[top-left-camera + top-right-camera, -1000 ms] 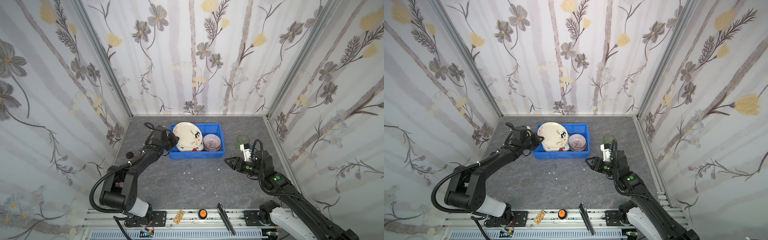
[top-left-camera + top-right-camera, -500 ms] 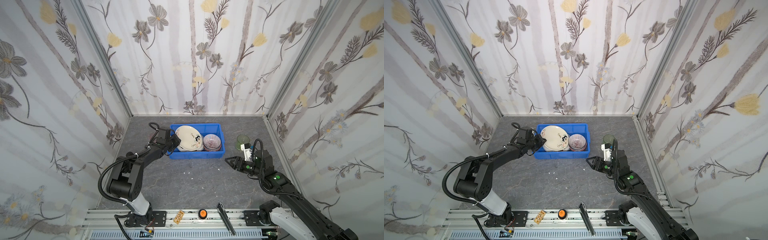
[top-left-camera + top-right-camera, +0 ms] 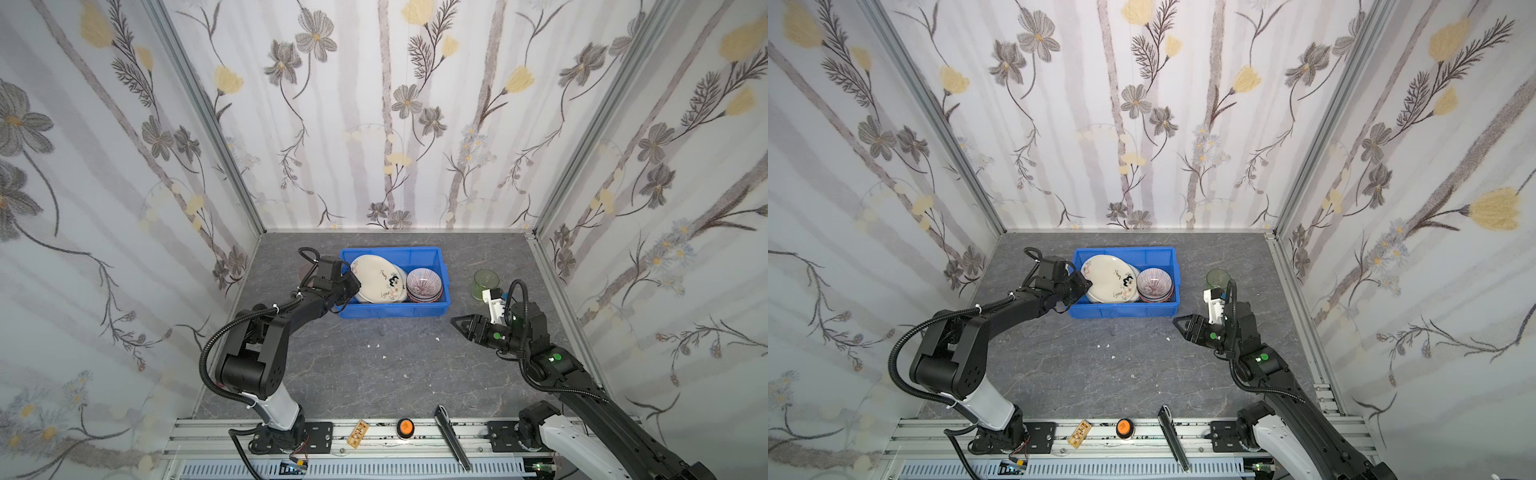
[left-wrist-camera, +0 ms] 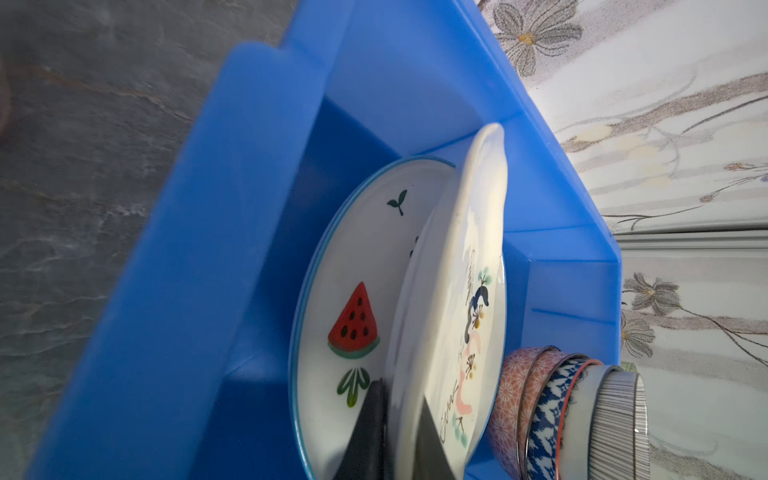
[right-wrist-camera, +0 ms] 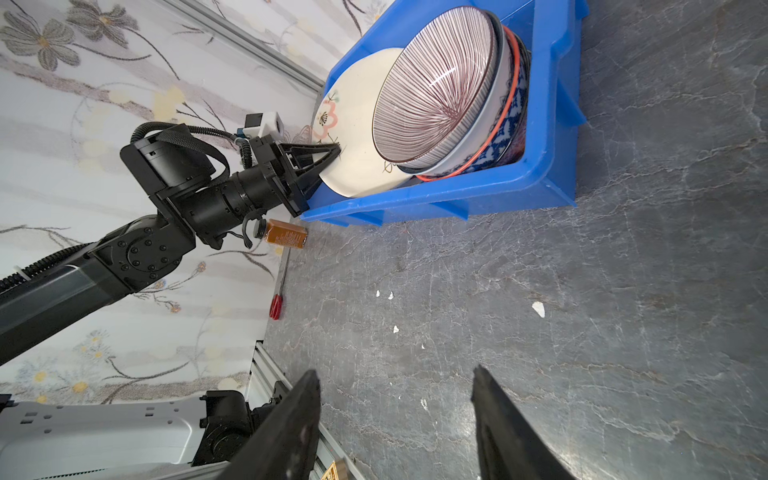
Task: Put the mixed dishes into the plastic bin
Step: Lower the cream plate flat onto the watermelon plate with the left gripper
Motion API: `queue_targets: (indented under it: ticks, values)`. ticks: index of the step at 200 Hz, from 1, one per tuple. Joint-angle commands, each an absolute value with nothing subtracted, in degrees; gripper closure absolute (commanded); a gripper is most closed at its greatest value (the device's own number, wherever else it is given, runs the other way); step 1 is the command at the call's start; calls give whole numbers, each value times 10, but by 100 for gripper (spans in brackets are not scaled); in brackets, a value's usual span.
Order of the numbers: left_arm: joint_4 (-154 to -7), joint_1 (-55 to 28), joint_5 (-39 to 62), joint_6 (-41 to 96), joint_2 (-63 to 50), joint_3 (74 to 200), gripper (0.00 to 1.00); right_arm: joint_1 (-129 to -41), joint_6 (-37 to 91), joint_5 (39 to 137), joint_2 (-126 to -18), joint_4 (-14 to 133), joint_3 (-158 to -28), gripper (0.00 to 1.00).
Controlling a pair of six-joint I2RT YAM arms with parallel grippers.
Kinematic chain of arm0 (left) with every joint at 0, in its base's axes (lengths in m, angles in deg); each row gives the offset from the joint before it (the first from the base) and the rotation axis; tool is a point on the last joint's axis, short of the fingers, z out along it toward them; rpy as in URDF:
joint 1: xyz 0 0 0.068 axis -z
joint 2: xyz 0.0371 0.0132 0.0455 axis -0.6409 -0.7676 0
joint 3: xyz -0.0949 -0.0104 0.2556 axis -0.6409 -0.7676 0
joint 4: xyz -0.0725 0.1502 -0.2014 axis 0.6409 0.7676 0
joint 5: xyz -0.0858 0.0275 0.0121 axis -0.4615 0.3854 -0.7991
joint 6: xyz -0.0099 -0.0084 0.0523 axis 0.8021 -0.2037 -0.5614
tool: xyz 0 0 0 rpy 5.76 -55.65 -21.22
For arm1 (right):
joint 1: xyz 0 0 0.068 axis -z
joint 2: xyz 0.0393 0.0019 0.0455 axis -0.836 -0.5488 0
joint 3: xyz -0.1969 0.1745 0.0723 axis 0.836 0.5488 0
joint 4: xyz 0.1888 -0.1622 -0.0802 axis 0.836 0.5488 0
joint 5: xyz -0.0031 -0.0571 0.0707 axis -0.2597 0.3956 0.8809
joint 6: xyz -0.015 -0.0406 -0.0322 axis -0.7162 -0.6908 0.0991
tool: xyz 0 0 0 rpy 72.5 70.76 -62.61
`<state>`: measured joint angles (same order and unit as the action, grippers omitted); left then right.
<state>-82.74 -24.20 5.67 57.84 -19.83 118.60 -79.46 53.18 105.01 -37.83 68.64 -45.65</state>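
The blue plastic bin (image 3: 390,250) (image 3: 1123,250) stands at the back middle in both top views. Inside it a cream plate with drawings (image 3: 378,278) (image 4: 453,291) leans tilted over a watermelon plate (image 4: 353,257), beside a stack of patterned bowls (image 3: 424,284) (image 4: 561,415) topped by a striped bowl (image 5: 436,95). My left gripper (image 3: 353,284) (image 4: 399,395) is shut on the cream plate's rim, one finger on each face. A green tumbler (image 3: 484,282) (image 3: 1217,277) stands right of the bin. Near it, my right gripper (image 3: 457,322) (image 5: 395,372) hangs open and empty over bare floor.
An amber jar (image 5: 286,235) and a red-handled screwdriver (image 5: 275,305) lie by the left wall, behind my left arm. A faint pinkish glass shape (image 3: 303,270) shows beside the left wrist. The front rail carries an orange knob (image 3: 405,427) and a black tool (image 3: 451,432). White crumbs dot the floor.
My left gripper has brought the cream plate down into the bin, so it lies flatter against the other plate. The right arm has not moved.
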Motion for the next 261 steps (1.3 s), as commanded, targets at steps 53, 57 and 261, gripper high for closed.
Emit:
queue_targets:
  ticks: [53, 57, 261]
  values:
    - [-873, -241, 69, 565, -203, 1170, 74, -791, 525, 1049, -368, 690, -452, 42]
    - [-873, -241, 70, 565, -203, 1169, 73, -791, 525, 1049, -368, 691, -452, 42]
    - [-761, -217, 160, 510, -239, 1223, 46, -783, 503, 1028, -355, 733, -466, 41]
